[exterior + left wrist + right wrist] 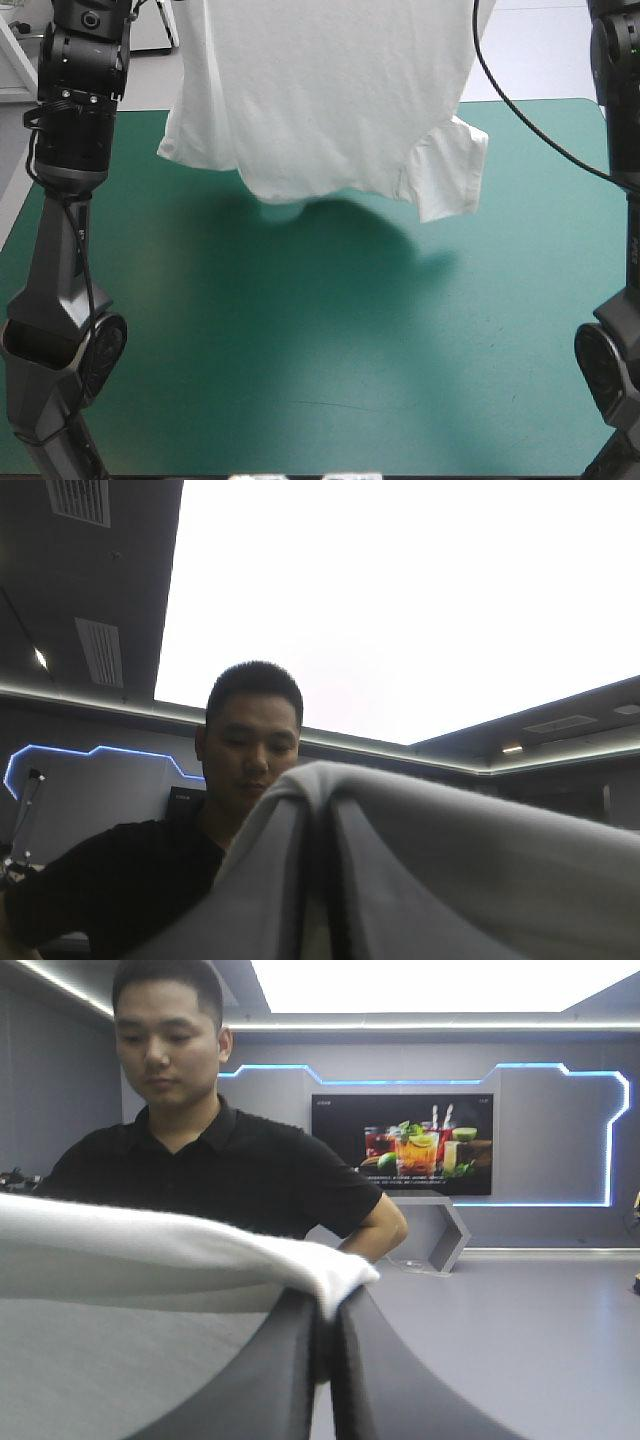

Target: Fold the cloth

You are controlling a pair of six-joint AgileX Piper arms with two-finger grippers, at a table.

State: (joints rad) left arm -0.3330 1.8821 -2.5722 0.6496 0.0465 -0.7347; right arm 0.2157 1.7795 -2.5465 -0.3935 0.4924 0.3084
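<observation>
The T-shirt hung in the air above the far half of the table, its upper part running out of the high view and its lower hem clear of the teal-green cover. The hanging cloth screened the middle of the table's far edge and cast a broad soft shadow on the cover beneath it. The left arm and the right arm stood raised at either side of the garment. The material was white, thin and limp, with shallow vertical folds. One short sleeve drooped on the right side with a squared hem, and the other sleeve flared out on the left. In the left wrist view, the left gripper stood all but closed in one pointed arch, with cloth draped over both fingers and only a dark seam showing at the middle. In the right wrist view, the right gripper was likewise pinched onto the garment. Its black fingers met at the middle, a rolled white edge covered their tips, and a smooth band of fabric stretched away to one side.
</observation>
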